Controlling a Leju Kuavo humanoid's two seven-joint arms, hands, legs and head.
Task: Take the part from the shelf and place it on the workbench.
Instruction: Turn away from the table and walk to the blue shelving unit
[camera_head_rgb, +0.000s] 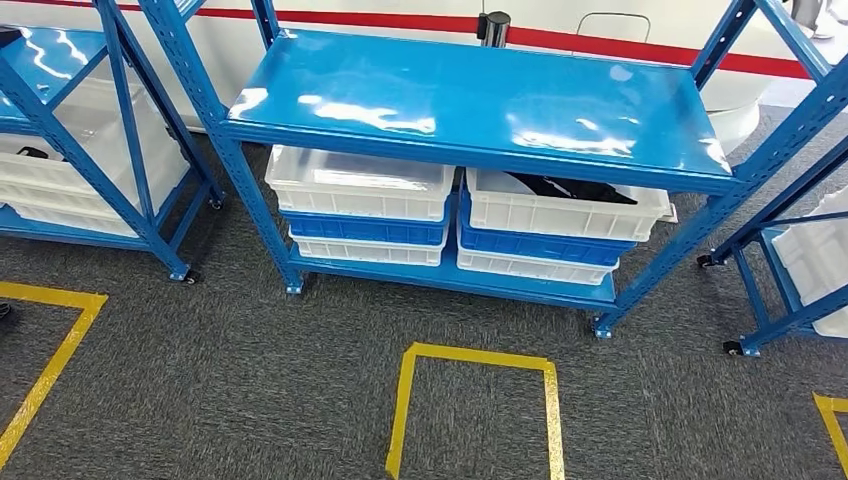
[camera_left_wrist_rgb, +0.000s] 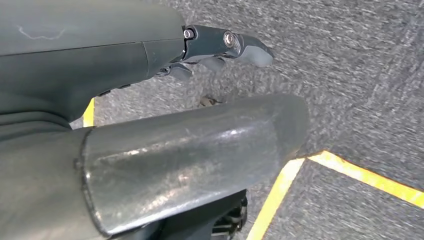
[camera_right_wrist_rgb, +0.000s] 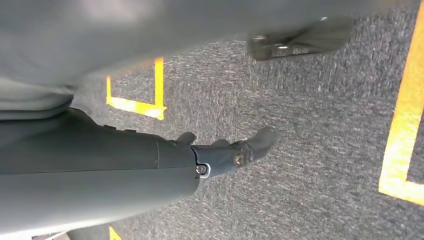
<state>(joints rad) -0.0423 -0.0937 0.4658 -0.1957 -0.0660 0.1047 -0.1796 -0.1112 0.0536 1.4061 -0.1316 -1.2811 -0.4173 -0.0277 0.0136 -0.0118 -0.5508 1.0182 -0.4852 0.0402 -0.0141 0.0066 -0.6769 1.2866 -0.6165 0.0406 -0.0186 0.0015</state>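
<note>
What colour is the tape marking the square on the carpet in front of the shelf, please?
Yellow: the tape shows best in the head view.

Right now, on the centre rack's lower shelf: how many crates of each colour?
White crates: 4
Blue crates: 2
Total: 6, in two stacks of 3, each with blue in the middle.

Middle blue shelf rack (camera_head_rgb: 480, 110) as ref: 4 white bins on its bottom level, 2 in each of 2 stacks, left stack (camera_head_rgb: 362, 205) and right stack (camera_head_rgb: 560, 225). 1 dark item (camera_head_rgb: 570, 187) in top right bin. 1 more rack to each side. 1 full yellow tape square (camera_head_rgb: 478, 400) on carpet in front.
</note>
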